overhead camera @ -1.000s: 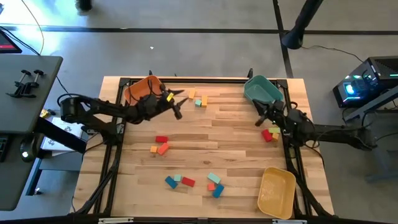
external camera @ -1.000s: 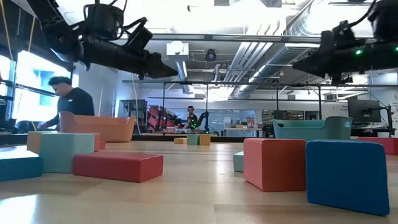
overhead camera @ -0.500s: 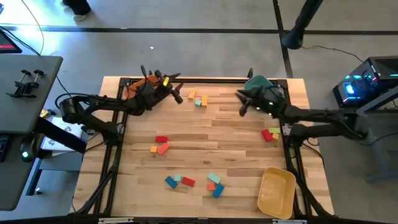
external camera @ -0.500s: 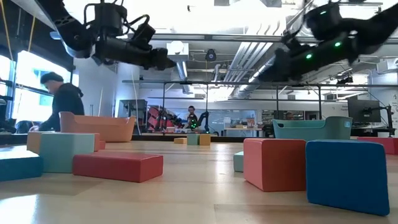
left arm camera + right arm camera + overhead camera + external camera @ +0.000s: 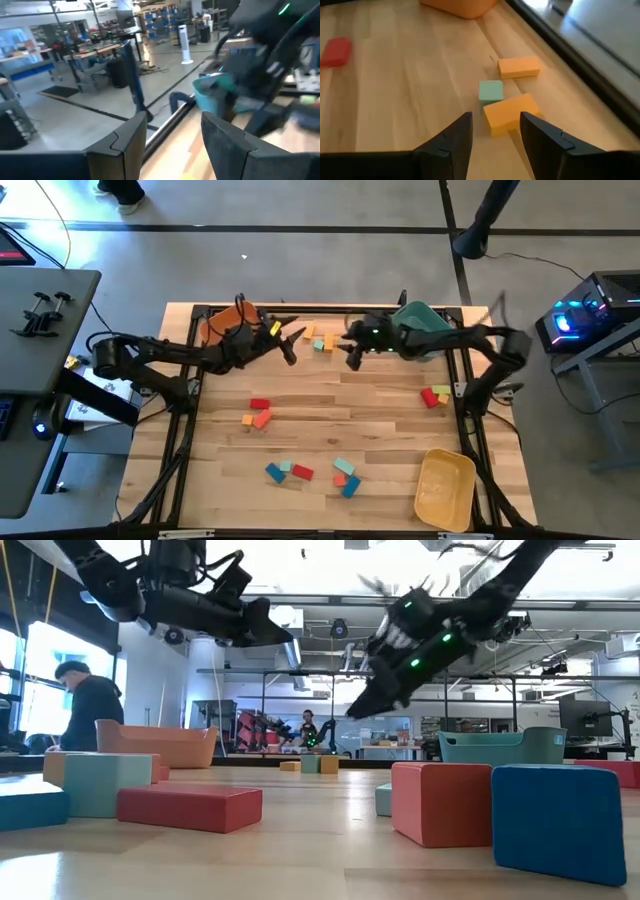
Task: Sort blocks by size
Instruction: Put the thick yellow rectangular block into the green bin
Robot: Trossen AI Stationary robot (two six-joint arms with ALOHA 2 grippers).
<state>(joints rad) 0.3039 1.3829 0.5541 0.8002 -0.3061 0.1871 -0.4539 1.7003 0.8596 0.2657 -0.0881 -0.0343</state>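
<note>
My right pincer (image 5: 352, 352) is hanging released and empty over the far end of the worktop (image 5: 380, 410), just beside the teal bin (image 5: 422, 323). My right wrist camera is giving the best look: two orange bars (image 5: 511, 114) and a small green cube (image 5: 491, 91) touching the nearer bar, with its long axis running slantwise. From overhead that same trio (image 5: 318, 338) is just a tiny cluster, sitting between the teal bin and the orange bin (image 5: 222, 322).

My left pincer (image 5: 284, 345) is hovering near the orange bin, fingers apart, nothing in them. Its wrist camera is mostly blurred, with just a few blocks showing at the edges.

The level view is mostly showing big near blocks, like a red bar (image 5: 189, 807) lying flat, and a blue one (image 5: 558, 822) partly cut off by the frame edge.
</note>
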